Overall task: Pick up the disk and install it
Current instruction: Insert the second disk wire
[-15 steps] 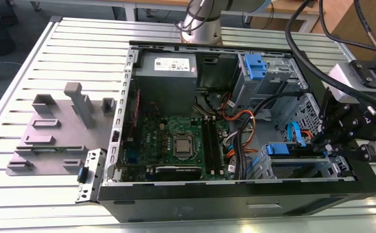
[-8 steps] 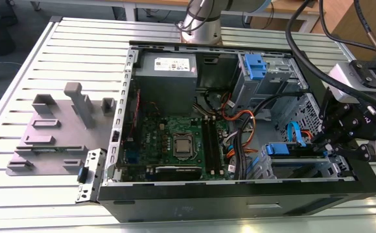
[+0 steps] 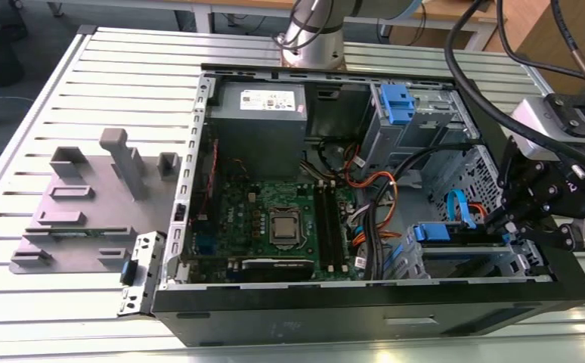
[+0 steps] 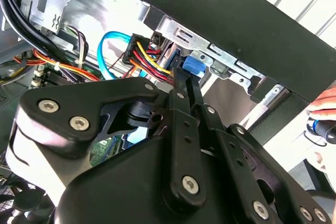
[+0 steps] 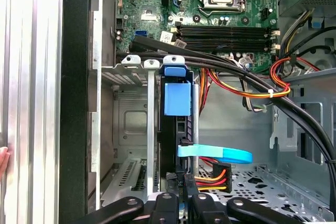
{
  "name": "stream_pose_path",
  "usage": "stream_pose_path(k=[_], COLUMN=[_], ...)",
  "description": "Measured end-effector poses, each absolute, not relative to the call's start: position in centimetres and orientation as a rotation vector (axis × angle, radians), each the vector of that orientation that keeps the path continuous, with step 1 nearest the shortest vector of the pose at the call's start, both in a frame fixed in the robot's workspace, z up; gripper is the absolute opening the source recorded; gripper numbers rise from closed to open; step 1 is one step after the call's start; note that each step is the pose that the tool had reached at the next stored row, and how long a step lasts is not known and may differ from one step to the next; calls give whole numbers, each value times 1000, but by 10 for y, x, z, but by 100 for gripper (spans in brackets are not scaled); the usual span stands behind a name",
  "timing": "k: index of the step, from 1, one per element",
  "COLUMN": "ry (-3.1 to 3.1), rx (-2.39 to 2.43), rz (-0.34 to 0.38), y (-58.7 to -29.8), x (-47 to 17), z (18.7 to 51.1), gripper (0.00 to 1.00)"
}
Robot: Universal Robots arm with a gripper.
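While the disk [image 5: 177,129] stands on edge in the drive cage [image 5: 134,124] at the near right corner of the open computer case [image 3: 373,306], the gripper [image 5: 178,200] sits directly over its rear end, beside the connectors. The jaws are all but shut, too close together to straddle the disk, but whether they hold some thin part of it cannot be told, since the linkage hides the fingertips in both wrist views. The blue bracket tab [image 5: 176,98] shows at the cage mouth, so the disk appears seated or nearly so; full seating cannot be confirmed. Risks, as a judgement: the blue data cable [image 5: 215,155] and the red-yellow power leads [image 5: 212,178] lie just beside the fingers, and any sideways motion could snag or unplug them. The black cable bundle [image 5: 252,80] crosses above the cage and could catch on the arm. Skewed pressure could jam the bracket against the cage rails. A person's hand [image 4: 326,109] rests near the case's outer wall, within reach of the arm.
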State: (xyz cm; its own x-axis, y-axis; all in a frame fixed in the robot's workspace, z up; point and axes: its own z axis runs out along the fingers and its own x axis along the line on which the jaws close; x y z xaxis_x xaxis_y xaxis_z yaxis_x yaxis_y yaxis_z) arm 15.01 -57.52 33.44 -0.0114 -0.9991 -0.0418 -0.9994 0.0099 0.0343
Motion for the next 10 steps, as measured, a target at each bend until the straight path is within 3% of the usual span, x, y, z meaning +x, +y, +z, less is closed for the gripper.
stream_pose_path(k=[10], ry=[2228], rx=[-2205], rz=[84], y=[-575], x=[150], z=[338], gripper=[16])
